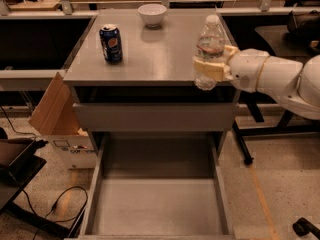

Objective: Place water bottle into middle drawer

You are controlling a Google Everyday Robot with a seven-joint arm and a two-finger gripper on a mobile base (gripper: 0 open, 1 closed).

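Note:
The water bottle (210,43) is a clear plastic bottle with a white cap, held upright over the front right edge of the cabinet top. My gripper (210,68) comes in from the right on a white arm and is shut around the bottle's lower half with pale fingers (204,64). The middle drawer (157,204) is pulled out below, wide and grey with a bare flat floor; it lies lower and to the front left of the bottle.
A blue soda can (111,43) and a white bowl (152,13) stand on the grey cabinet top (150,59). A closed drawer front (155,116) sits under the top. A cardboard box (57,119) and cables lie on the floor at left.

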